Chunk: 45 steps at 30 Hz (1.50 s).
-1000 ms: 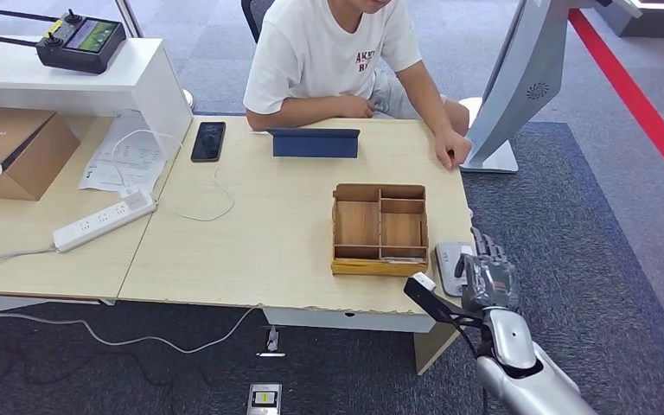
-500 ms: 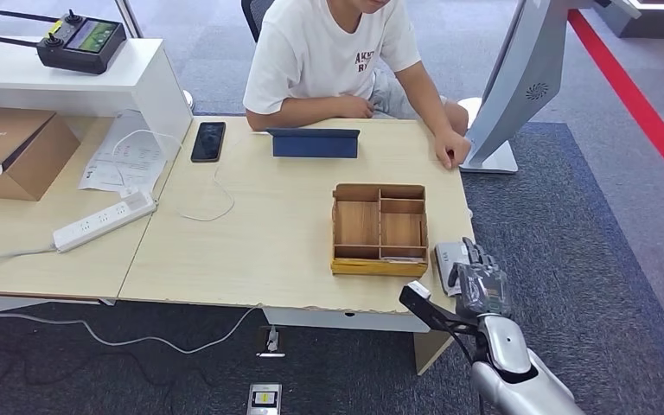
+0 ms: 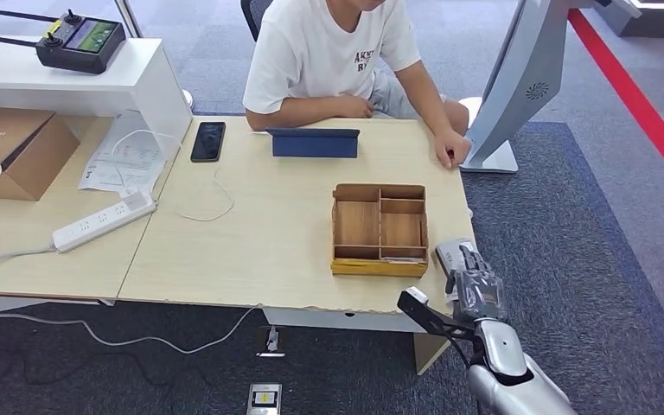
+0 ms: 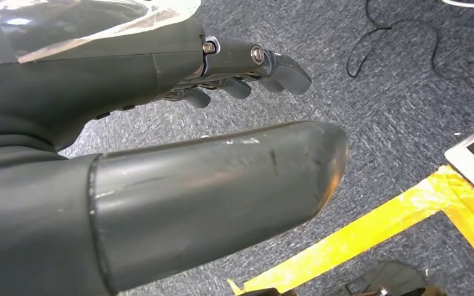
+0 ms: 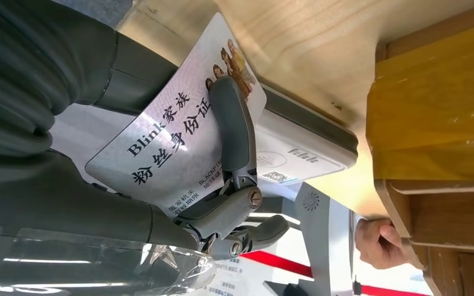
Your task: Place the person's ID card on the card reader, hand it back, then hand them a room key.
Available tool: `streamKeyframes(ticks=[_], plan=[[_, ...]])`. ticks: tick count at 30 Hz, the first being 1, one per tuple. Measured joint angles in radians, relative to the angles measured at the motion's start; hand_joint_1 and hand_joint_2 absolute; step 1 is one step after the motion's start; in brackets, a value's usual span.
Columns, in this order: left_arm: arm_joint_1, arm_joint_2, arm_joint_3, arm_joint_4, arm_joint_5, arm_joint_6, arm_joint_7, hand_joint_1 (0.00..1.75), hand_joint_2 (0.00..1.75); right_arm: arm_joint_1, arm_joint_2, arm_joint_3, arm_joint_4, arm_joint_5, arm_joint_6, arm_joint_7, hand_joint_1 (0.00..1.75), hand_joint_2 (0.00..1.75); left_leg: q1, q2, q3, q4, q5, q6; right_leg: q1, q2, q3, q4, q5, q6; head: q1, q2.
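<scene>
The ID card, a white card printed with "Blink" and the Chinese characters 粉丝身份证 beside a small group photo, is held in the right robot hand, pinched between the thick thumb beneath it and a dark finger lying across its face. Just beyond the fingertips sits the card reader, a flat grey pad at the table's near right corner, carrying a small code sticker and faint lettering too small to read; the card's far edge overlaps it, though contact cannot be judged. Next to the robot hand on its inner side stands a wooden divided tray. Well beyond the robot hand, a person sits across the table. The left robot hand hangs over carpet, fingers loosely apart, holding nothing.
</scene>
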Motion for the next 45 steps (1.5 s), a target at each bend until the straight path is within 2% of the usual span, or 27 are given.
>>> streamKeyframes(ticks=[8,12,20,27,36,45], plan=[[-0.001,-0.002,0.000,0.000,-0.007,0.000,-0.005,0.00,0.00,-0.017,-0.018,-0.023,-0.094,0.044,-0.006,0.059,1.75,1.75,0.000,0.000,0.000,0.000,0.000,0.000,0.000,0.000,0.000,0.000,0.000,0.000,0.000,0.000],[0.005,0.003,0.014,0.002,0.074,-0.003,-0.037,0.00,0.00,-0.028,-0.048,-0.054,-0.207,0.053,0.005,0.096,1.75,1.75,0.000,0.000,0.001,0.000,0.000,0.000,0.000,0.000,0.001,0.000,0.000,0.000,0.000,0.000],[0.016,0.012,0.050,0.009,0.099,-0.004,-0.062,0.00,0.00,-0.102,-0.087,-0.105,-0.407,0.045,0.020,0.088,1.75,1.75,0.000,0.000,0.001,0.000,0.000,0.000,0.000,0.000,0.000,0.000,0.000,0.000,0.000,0.000],[0.015,0.012,0.052,0.009,0.084,-0.005,-0.054,0.00,0.00,-0.183,-0.089,-0.097,-0.467,0.073,0.078,0.087,1.75,1.75,0.000,0.000,0.000,0.000,0.000,0.000,0.000,0.000,0.001,0.000,0.000,0.000,0.000,0.000],[-0.010,0.006,0.051,0.005,0.031,-0.001,-0.013,0.00,0.00,-0.341,-0.045,-0.020,-0.429,0.078,0.170,0.071,1.75,1.75,0.000,0.000,-0.001,0.000,0.000,0.000,0.000,0.000,0.001,0.001,0.000,0.000,0.000,0.000],[-0.035,-0.014,0.050,-0.019,-0.002,0.010,0.023,0.00,0.00,-0.524,0.070,0.114,-0.259,0.015,0.219,0.033,1.75,1.75,0.000,0.000,-0.001,0.000,0.001,0.000,0.000,0.000,0.000,0.001,0.000,0.000,0.000,0.000]])
